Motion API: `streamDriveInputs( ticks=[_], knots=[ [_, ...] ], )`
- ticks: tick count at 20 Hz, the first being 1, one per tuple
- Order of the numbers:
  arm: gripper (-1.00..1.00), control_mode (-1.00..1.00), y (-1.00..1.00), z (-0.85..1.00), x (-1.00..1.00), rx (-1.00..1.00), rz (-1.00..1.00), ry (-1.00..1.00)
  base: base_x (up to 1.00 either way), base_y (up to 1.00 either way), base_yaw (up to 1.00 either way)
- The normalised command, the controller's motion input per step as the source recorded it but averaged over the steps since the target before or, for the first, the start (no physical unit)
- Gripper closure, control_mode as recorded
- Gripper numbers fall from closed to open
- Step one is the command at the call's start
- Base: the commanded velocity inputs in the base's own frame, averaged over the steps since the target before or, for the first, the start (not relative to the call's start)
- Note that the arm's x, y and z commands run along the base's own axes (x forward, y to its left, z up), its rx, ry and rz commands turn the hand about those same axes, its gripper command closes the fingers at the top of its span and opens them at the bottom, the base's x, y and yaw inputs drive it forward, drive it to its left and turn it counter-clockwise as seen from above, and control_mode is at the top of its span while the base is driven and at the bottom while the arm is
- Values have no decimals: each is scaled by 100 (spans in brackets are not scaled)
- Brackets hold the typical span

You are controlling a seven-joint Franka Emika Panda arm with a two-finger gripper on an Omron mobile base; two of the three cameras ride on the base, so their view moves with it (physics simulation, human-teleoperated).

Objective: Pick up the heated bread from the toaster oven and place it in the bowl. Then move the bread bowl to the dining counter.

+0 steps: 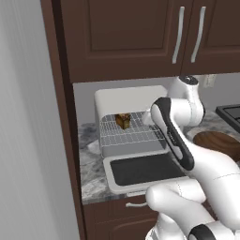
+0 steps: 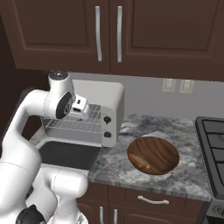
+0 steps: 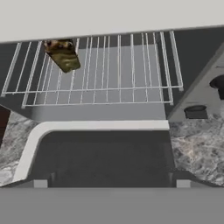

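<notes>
The off-white toaster oven [image 1: 127, 97] stands on the marbled counter with its dark-glass door [image 1: 145, 168] dropped flat. A small golden-brown chunk of bread [image 1: 123, 120] lies on the wire rack [image 3: 100, 74], far back on the left; in the hand view the bread [image 3: 62, 54] is at the upper left. My gripper [image 2: 87, 108] hovers above the door at the oven mouth, right of the bread and well short of it. Its fingertips [image 3: 40, 183] are wide apart, open and empty. The wooden bowl [image 2: 173, 151] sits on the counter right of the oven.
Dark wall cabinets [image 2: 109, 30] hang close above the oven. A tall dark panel [image 1: 58, 117] borders the counter's left end. A black stove [image 2: 212, 144] lies right of the bowl. The oven's two black knobs [image 2: 106, 119] face the front, at its right end. Wall outlets [image 2: 177, 85] sit behind.
</notes>
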Motion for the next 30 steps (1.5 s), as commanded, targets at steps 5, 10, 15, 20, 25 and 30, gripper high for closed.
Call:
streamDriveInputs(
  ticks=[5, 10, 15, 20, 25, 30],
  knots=[
    [-100, -100, 20, -8, 17, 1, 0, -27, 0, 0, 0],
    [-100, -100, 16, -17, 29, 0, 0, -16, 0, 0, 0],
    [-100, -100, 6, -18, 30, 0, 0, -2, 0, 0, 0],
    [-100, -100, 0, -5, 32, 0, 0, 0, 0, 0, 0],
    [-100, -100, 0, -5, 36, 0, 0, 0, 0, 0, 0],
    [-100, -100, 0, -12, 31, 0, 0, 0, 0, 0, 0]
  ],
)
